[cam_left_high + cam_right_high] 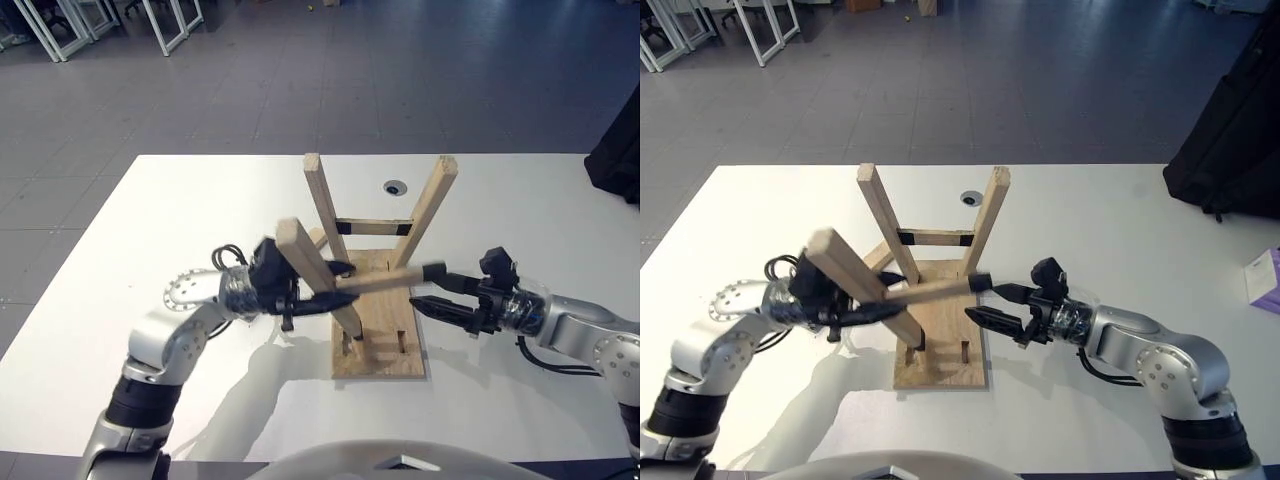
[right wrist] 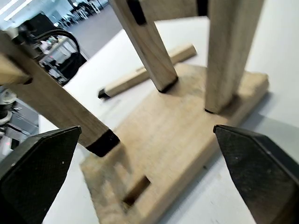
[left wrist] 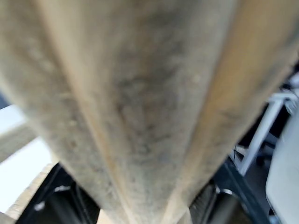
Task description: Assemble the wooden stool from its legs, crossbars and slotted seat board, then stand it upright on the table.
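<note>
The slotted seat board (image 1: 385, 350) lies flat on the white table. Two legs (image 1: 326, 205) stand in its far slots, joined by a crossbar (image 1: 375, 227). My left gripper (image 1: 318, 298) is shut on a third leg (image 1: 305, 255), which tilts with its lower end (image 2: 103, 142) at the board's near left slot. A crossbar (image 1: 385, 281) sticks out from that leg toward the right. My right gripper (image 1: 435, 290) is open just past the crossbar's black-taped end, its upper finger (image 1: 1012, 292) close to it. The held leg's wood (image 3: 140, 107) looms close in the left wrist view.
A loose leg (image 2: 145, 70) lies on the table behind the board's far left corner. The near right slot (image 1: 401, 341) of the board is empty. A round hole (image 1: 396, 186) sits in the table beyond the stool. Bare table (image 1: 520, 210) spreads on both sides.
</note>
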{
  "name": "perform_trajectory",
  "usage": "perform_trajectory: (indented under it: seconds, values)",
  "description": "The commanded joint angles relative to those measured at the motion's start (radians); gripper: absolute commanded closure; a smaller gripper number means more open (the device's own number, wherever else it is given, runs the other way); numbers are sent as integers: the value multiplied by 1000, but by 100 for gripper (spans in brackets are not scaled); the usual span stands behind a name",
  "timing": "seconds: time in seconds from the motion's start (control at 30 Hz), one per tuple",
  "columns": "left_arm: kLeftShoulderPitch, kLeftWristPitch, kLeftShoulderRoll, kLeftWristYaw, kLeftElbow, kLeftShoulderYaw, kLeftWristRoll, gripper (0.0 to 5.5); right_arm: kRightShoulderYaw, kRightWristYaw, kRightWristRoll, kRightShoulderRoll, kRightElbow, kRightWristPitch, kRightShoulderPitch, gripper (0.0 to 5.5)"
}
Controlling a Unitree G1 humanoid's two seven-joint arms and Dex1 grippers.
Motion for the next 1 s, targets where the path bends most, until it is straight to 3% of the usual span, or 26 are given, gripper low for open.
perform_trajectory:
  seconds: [0.03,0.53,1.0]
  values:
    - [24,-50,-3,-16,4,-2,32,346,22,31,-77,1,12,-31,35,27]
    - [22,66,87,-60,-9,26,-31,346,32,10,-183,93,-1,-32,42,27]
    - [-4,-51,71,-76,74,-19,75,346,46,25,-189,110,-31,-9,36,27]
